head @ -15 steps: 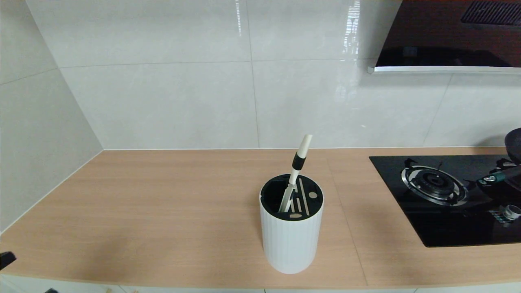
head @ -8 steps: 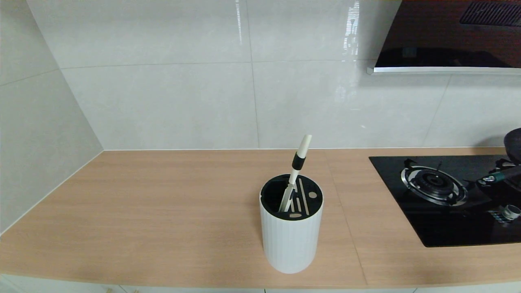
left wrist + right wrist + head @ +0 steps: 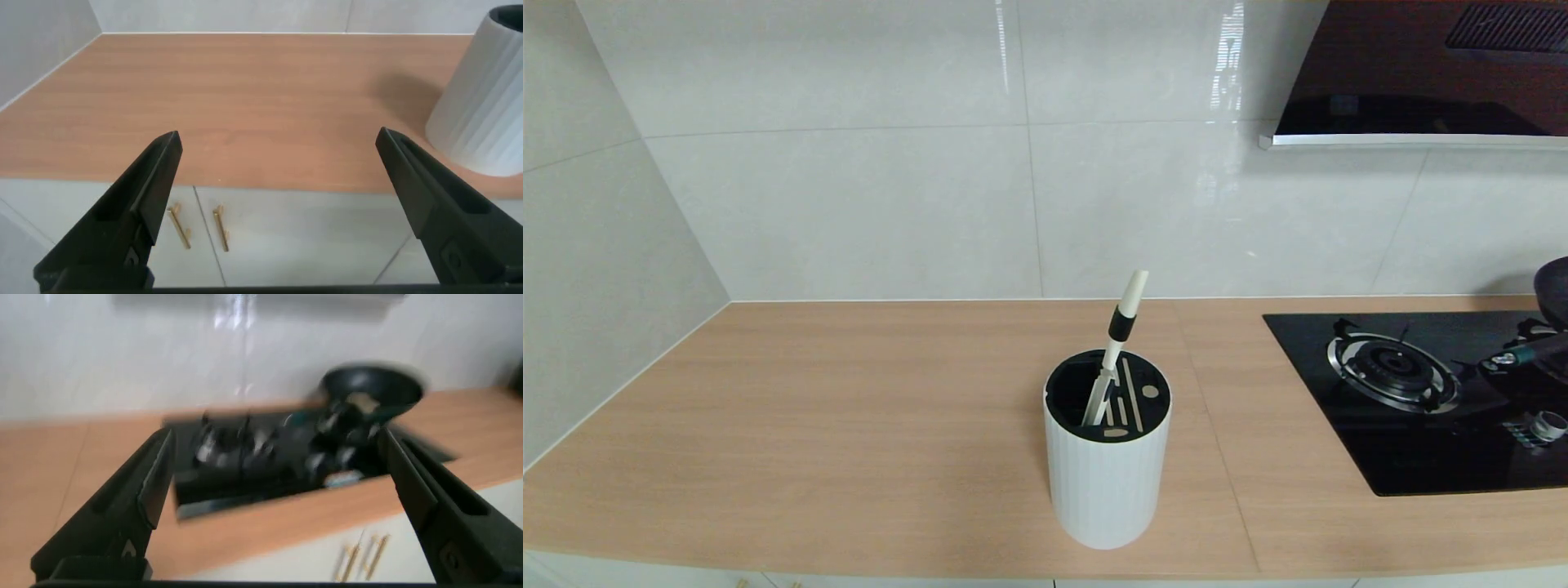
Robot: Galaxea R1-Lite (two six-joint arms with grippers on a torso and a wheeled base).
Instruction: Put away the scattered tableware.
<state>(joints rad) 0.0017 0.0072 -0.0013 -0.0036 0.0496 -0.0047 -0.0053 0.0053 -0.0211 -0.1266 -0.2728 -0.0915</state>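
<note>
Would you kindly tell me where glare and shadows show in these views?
Head view: glare streaks on the wall tiles; left wrist view: soft shadow on the counter beside the holder; right wrist view: a bright streak on the tiles.

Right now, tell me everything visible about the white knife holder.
The knife holder is a white ribbed cylinder, plastic by the look, upright on the wooden countertop, left of the hob. Its black top insert has long slots and small round holes. One knife, cream handle with a black band, stands in it tilted, handle up. Nothing else touches it.
</note>
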